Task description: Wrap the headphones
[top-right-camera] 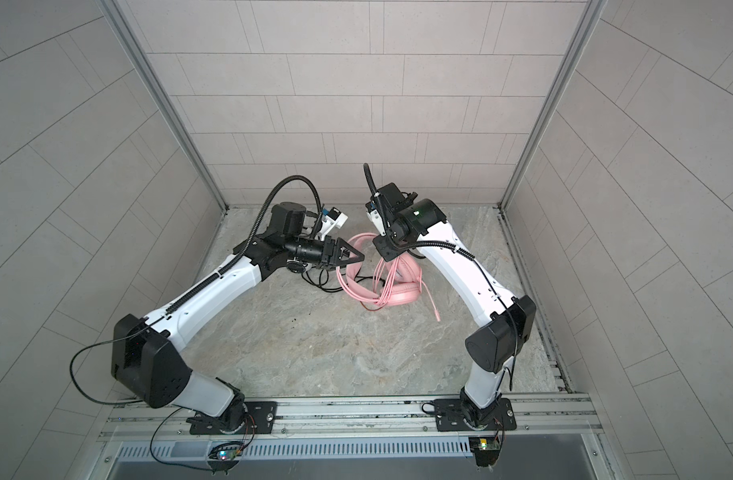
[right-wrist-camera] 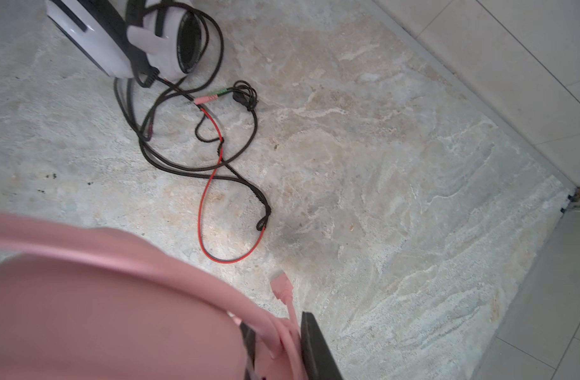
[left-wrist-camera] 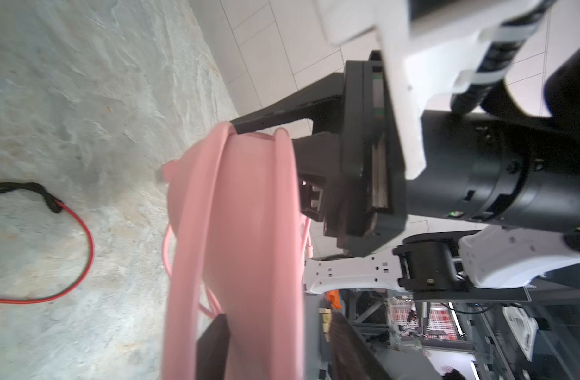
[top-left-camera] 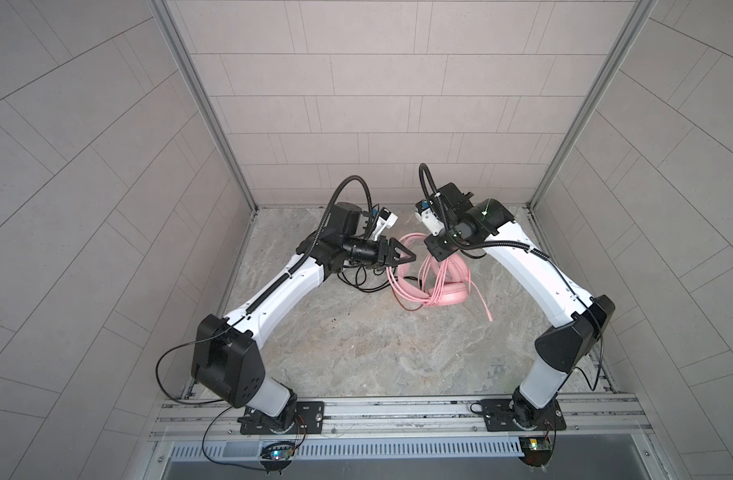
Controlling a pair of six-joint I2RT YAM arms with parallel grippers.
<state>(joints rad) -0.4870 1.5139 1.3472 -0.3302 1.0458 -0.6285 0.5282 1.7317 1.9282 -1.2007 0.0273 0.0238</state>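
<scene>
Pink headphones [top-left-camera: 450, 293] mid-table, bare tabletop [top-left-camera: 377, 353] toward the near edge [top-left-camera: 377, 395]

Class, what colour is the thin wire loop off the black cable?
The wire loop is red; clearest in the right wrist view.

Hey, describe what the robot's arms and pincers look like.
The left arm and right arm have white shells, black joint housings and black ribbed conduit along them. The left pincer is black with triangular open-frame fingers; the right pincer is black too. Thin black wires loop near both bases.
</scene>
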